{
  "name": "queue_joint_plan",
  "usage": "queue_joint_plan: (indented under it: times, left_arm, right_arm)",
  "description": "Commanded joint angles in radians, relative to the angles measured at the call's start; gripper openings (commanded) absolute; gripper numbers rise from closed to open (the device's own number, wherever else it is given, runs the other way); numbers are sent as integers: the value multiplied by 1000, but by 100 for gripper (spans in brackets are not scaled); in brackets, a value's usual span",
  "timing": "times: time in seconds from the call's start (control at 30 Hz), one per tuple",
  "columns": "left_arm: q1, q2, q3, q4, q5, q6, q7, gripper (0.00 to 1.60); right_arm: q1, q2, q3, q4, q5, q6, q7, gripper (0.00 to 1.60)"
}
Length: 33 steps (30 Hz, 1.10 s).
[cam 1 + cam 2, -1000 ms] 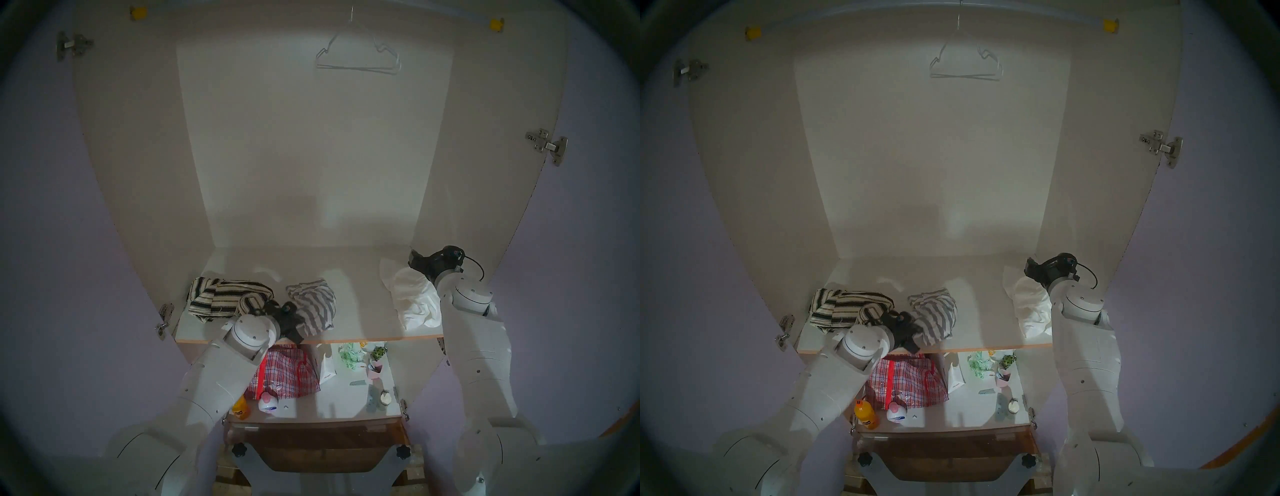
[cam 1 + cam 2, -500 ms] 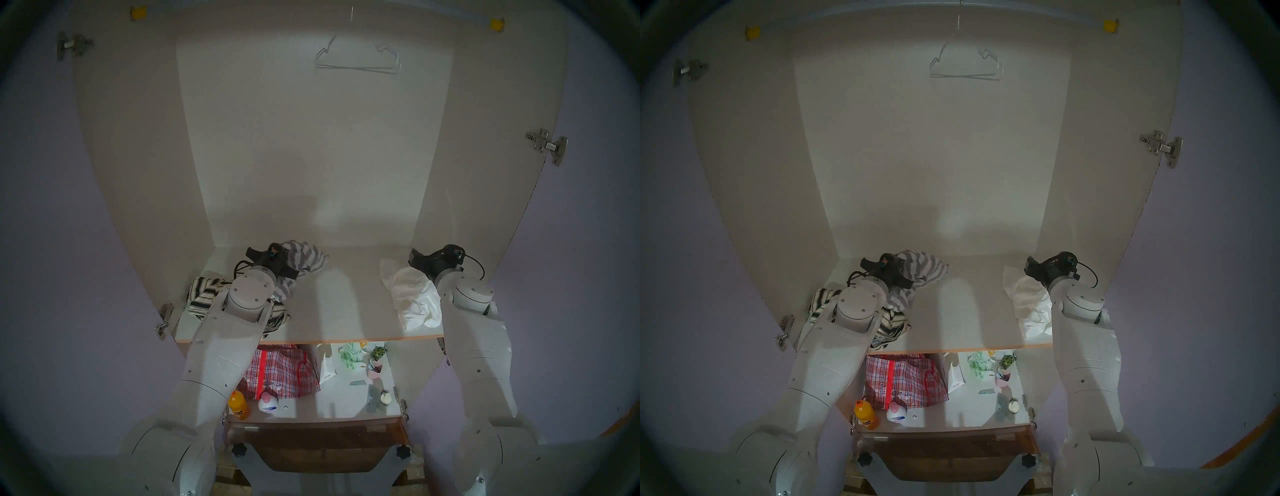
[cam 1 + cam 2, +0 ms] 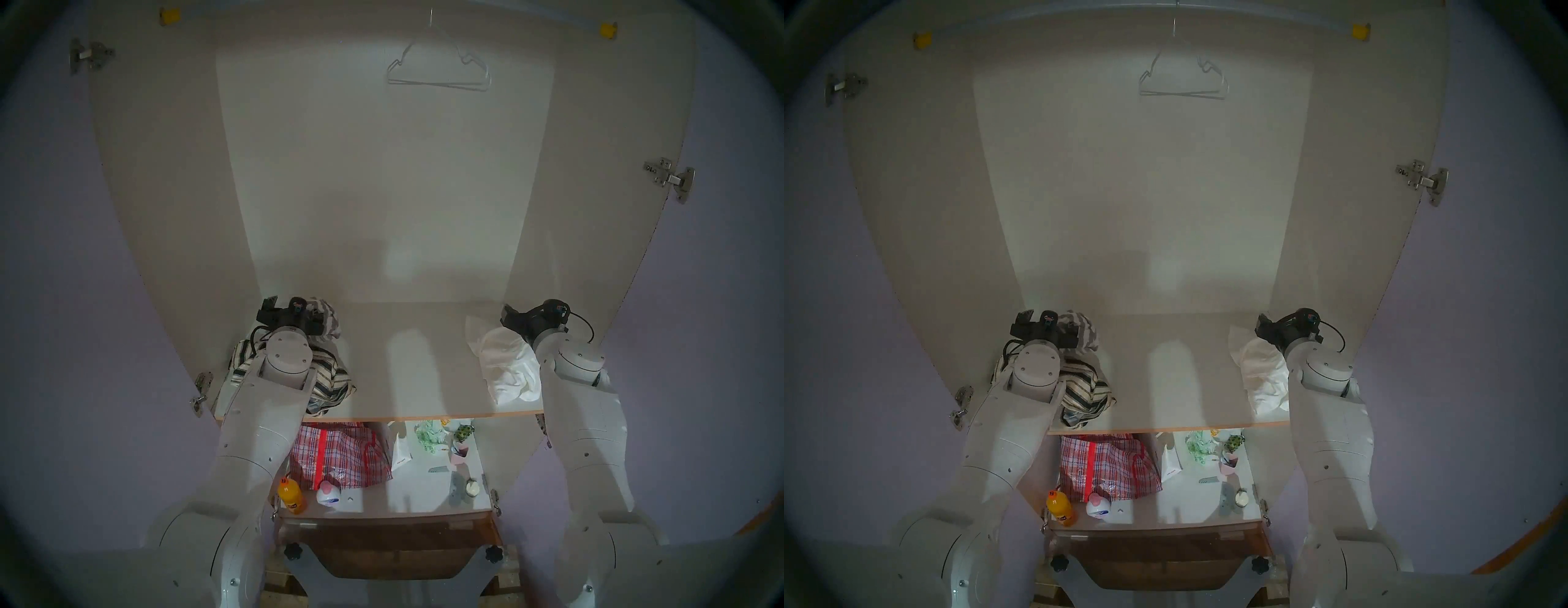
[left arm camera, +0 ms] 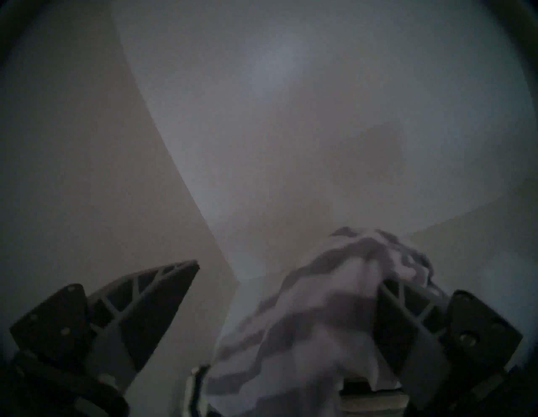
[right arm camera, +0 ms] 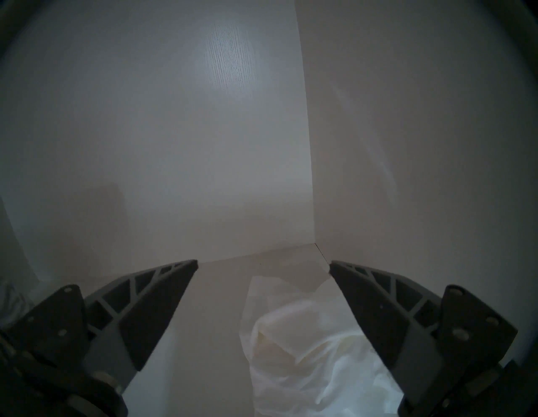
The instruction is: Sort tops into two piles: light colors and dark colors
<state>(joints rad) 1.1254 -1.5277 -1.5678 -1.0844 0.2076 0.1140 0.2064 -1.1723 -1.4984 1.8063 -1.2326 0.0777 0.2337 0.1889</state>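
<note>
While no writing is readable anywhere, the upper shelf carries the white top [image 3: 507, 365] under the right gripper [image 5: 263, 265], jaws spread and empty; the grey-striped top [image 4: 326, 305] drapes over one finger of the released left gripper [image 4: 286, 272], above the black-striped top [image 3: 331, 382].

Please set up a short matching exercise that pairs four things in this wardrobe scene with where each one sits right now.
Things:
1. plain white top
2. grey-striped top
3. red checked bag
4. wire hanger

Places:
A. lower shelf, left part
B. upper shelf, right end
C. on the rail at the top
D. upper shelf, back left, by the left gripper

Pairs: 1-B, 2-D, 3-A, 4-C
</note>
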Motion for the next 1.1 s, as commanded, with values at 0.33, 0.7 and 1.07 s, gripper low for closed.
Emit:
queue_joint_plan:
  times: [0.33,0.7,1.07]
  left_arm:
    - [-45,-22,11,-36,-21,-145,44,160]
    - [-51,246,192,-111,166,125,-347,160]
    - [-132,444,324,-234,341,79,-672,160]
  right_arm:
    - [-44,24,-64,-114,-5,-95,116,160]
    - [-44,29,-88,-103,-28,-89,104,160]
    - [-54,25,-109,-105,-42,-92,108,160]
